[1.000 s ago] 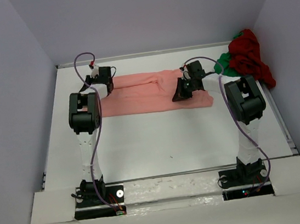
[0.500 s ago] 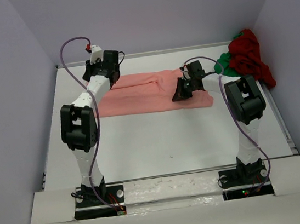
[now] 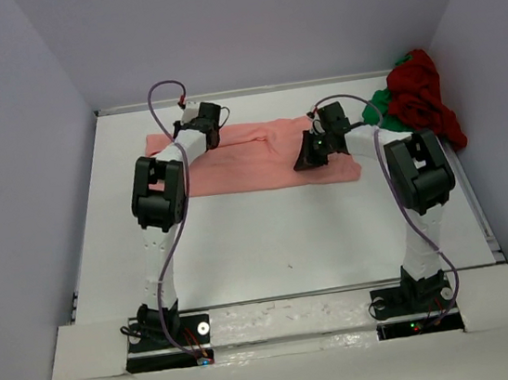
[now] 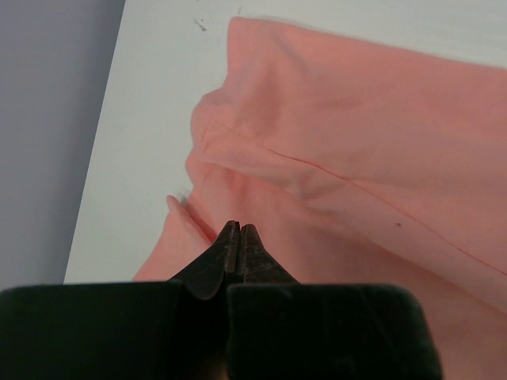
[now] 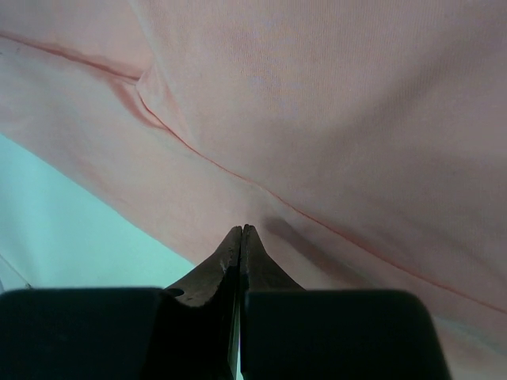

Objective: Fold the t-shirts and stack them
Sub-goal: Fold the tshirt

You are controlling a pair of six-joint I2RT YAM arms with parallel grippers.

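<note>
Top external: within the last second the left arm (image 3: pixel 160 188) has been lifted and swung inward from the 9 o'clock end of the salmon-pink t-shirt (image 3: pixel 250 158). The right arm (image 3: pixel 416 173) is unmoved. Both jaws are shut at the cloth; a pinch can't be confirmed. The shirt lies at the desk's (image 3: pixel 269 235) 12 o'clock; dark red t-shirt (image 3: pixel 419 93) and green t-shirt (image 3: pixel 379 110) are heaped at 2 o'clock. A regrasp is likely; the shirt is already folded into a long strip.

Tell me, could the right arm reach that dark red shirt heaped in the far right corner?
Probably yes. The dark red shirt lies close to the right of the right gripper, shut over the salmon-pink shirt; only a bit of green shirt lies between.
</note>
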